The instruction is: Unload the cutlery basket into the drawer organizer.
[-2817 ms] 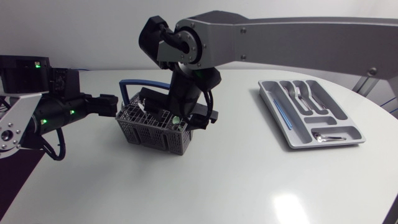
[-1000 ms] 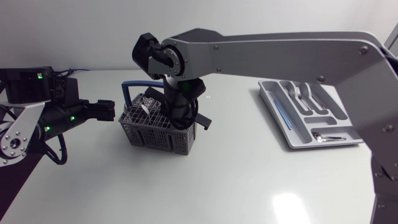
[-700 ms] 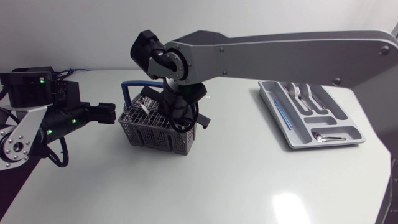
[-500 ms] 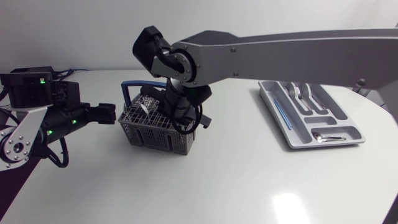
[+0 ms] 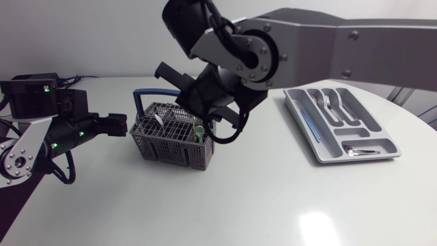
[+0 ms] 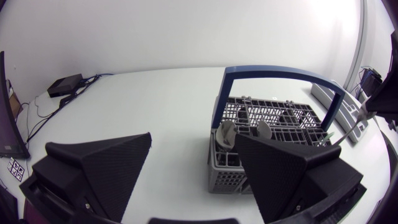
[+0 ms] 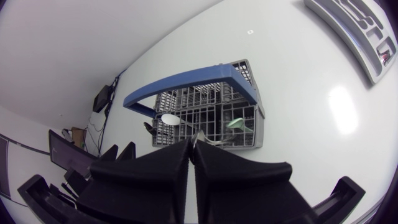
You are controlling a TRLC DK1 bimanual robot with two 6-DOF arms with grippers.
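Left gripper [image 6: 193, 137] sits spread wide at one short end of the cutlery basket [image 6: 273, 118], gripping nothing. The blue handle [image 6: 280, 70] arches lengthwise over the basket, and two pale spoons [image 6: 227, 134] stand bowl-up in its nearest compartments. Above the basket's far end, the right gripper [image 7: 191, 140] has its fingers pressed onto a thin silver utensil [image 6: 356, 114]. It slants, top end pinched, lower end pointing down toward the basket. Well beyond the basket lies the drawer organizer [image 5: 326, 147].
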